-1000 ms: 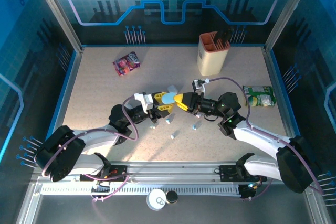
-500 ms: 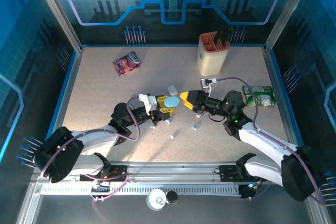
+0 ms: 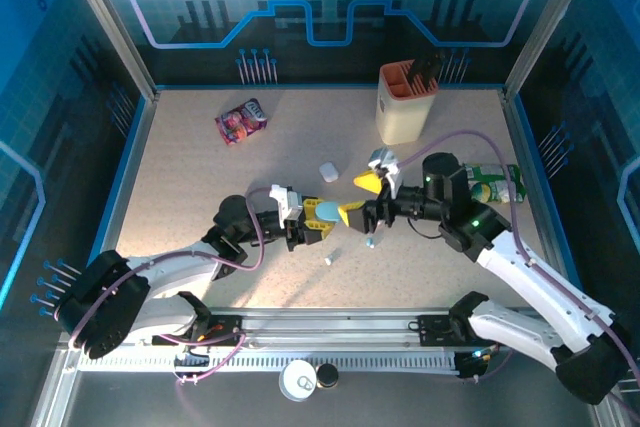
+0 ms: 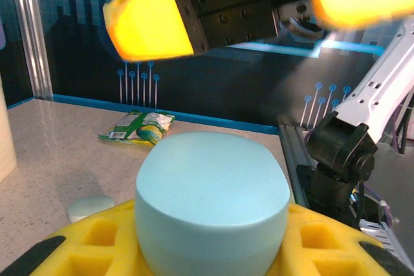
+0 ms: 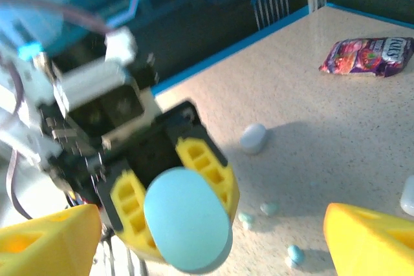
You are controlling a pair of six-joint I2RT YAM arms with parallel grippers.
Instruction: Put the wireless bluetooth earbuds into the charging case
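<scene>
My left gripper (image 3: 325,217) is shut on a pale blue charging case (image 3: 327,209) high above the table's middle. In the left wrist view the case (image 4: 212,198) sits between my yellow fingers (image 4: 65,240), its smooth rounded face up. My right gripper (image 3: 360,199) stands open just right of the case, not touching it. From the right wrist, its wide-apart fingers (image 5: 372,240) frame the held case (image 5: 187,227). Tiny pale earbuds (image 3: 327,261) (image 3: 370,242) lie loose on the table below the grippers; three earbuds (image 5: 268,208) show beside the case.
A small white case (image 3: 329,171) lies behind the grippers. A beige holder (image 3: 406,102) stands back right, a purple candy packet (image 3: 241,120) back left, a green packet (image 3: 495,184) at the right edge. Blue walls ring the table.
My right gripper has opened and pulled back off the case, its arm swinging right. The left gripper kept the case and shifted slightly toward the front right.
</scene>
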